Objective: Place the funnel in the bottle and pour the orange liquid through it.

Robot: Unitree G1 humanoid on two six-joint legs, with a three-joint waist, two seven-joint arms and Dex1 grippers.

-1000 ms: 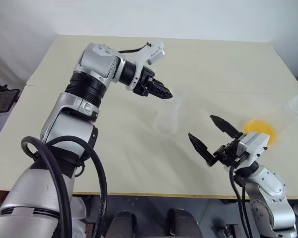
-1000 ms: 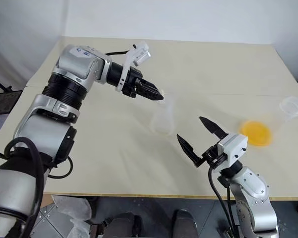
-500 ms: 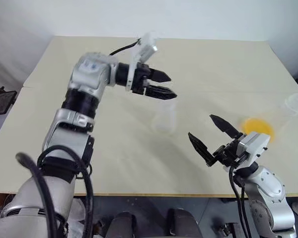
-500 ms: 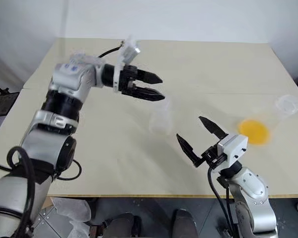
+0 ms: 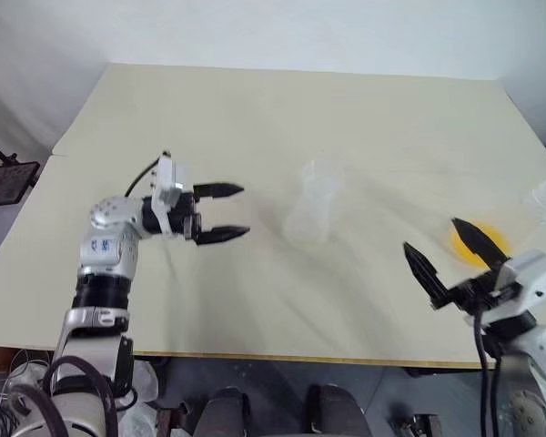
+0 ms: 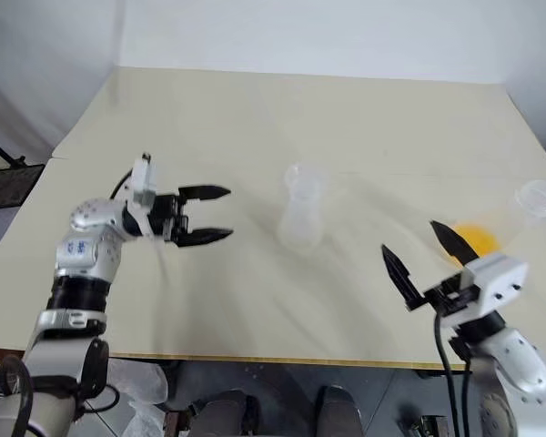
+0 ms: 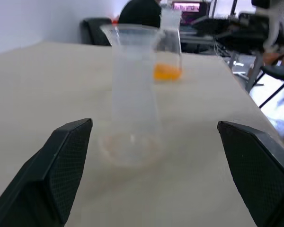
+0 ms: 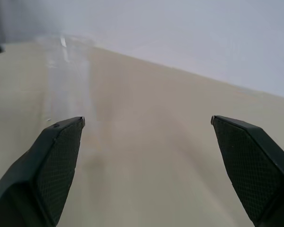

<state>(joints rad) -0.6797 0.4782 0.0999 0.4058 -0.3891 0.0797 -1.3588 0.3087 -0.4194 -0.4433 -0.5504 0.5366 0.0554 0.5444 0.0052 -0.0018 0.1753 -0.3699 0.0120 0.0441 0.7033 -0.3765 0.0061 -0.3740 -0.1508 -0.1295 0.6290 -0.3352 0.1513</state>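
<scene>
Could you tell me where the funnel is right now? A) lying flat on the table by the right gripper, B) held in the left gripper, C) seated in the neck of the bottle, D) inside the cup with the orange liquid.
C: the funnel sits in the neck of the bottle, which stands alone mid-table with both grippers open and away from it.

Table (image 5: pixel 255 109) pale cream-beige, plain; bottle (image 5: pixel 311 211) clear, colourless, funnel (image 7: pixel 132 34) in its neck equally clear; orange liquid (image 7: pixel 167 72) bright yellow-orange in clear flask (image 7: pixel 169 42); left gripper (image 5: pixel 227 211) fingers black, wrist silver-white; right gripper (image 5: pixel 453 250) fingers black, textured pads, body white; wall (image 5: pixel 255 27) pale grey-white.
</scene>
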